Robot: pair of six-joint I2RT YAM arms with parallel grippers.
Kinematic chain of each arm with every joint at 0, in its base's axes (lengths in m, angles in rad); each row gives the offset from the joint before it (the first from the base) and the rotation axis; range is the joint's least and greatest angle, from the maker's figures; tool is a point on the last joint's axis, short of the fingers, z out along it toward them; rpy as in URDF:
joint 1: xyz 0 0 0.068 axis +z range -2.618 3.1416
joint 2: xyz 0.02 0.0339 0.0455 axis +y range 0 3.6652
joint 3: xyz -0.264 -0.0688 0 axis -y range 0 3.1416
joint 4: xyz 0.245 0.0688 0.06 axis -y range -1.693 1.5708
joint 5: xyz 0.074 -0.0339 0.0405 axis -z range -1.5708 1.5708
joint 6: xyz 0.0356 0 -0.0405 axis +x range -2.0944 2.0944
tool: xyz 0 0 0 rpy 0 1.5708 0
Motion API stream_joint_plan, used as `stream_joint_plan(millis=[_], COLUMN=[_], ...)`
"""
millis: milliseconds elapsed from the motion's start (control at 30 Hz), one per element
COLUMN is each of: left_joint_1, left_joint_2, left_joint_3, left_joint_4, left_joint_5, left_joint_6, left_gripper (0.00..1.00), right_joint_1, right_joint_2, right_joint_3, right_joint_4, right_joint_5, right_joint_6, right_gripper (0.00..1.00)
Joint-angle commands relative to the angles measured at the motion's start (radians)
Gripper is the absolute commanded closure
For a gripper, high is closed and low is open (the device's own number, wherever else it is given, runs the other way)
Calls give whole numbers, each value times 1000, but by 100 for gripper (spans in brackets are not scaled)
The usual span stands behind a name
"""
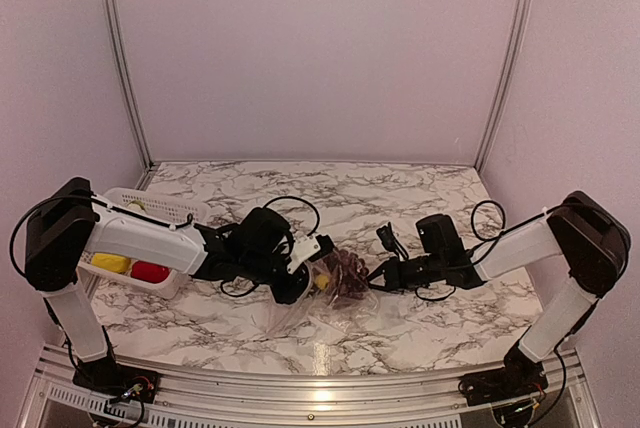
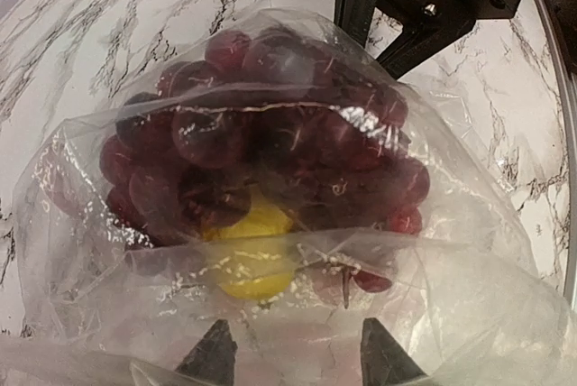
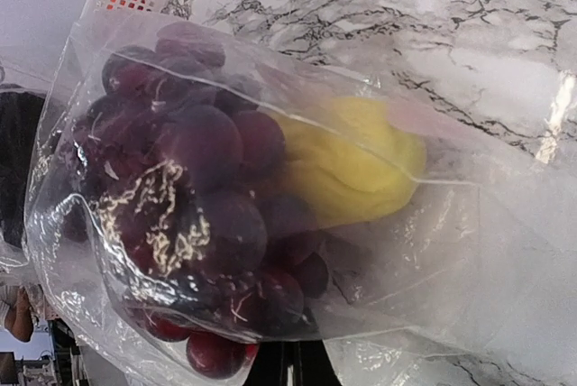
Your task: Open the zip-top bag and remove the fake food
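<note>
The clear zip-top bag (image 1: 300,313) lies crumpled at the table's middle, between both arms. Inside it are fake food pieces: a dark purple grape bunch (image 2: 261,142) and a yellow piece (image 2: 252,264). My left gripper (image 2: 297,354) stands open at the bag's left end. Its dark fingertips (image 2: 216,354) are apart, with wrinkled plastic film across them and nothing solid between. My right gripper (image 3: 288,372) is shut on the bag's plastic at the right end, just under the grapes (image 3: 180,188) and the yellow piece (image 3: 352,165). From above, the right gripper (image 1: 375,278) touches the bag's right side.
A white mesh basket (image 1: 150,206) stands at the left, partly under my left arm. A yellow piece (image 1: 110,263) and a red piece (image 1: 150,271) lie in it. Marble tabletop (image 1: 420,198) stretches behind the bag, with walls on three sides.
</note>
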Motion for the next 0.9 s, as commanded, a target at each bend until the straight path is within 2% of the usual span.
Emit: stream_joint_plan(millis=[0,367,533,633,767,867], left_joint_1=[-15,-94,-103,-103,-101,-100], left_joint_2=[-12,93,146,173,154,99], left_joint_3=[-16,82,107,120,100,57], left_joint_4=[25,108,155,156,138,147], left_joint_5=[-30,-67,-101,-153,-176,-177], left_joint_6=[138,233,212,212,229,233], left_gripper=[50,33,32,41,66,80], right_joint_1=[8,10,11,11,6,-17], right_joint_2=[24,43,46,40,29,17], right_joint_3=[12,27,25,23,15,-2], right_joint_4=[11,54,91,90,77,81], right_joint_5=[4,-60,-107,-111,-88,-71], right_joint_6=[-11,3,16,11,7,14], right_gripper=[100,100,100,100,100,100])
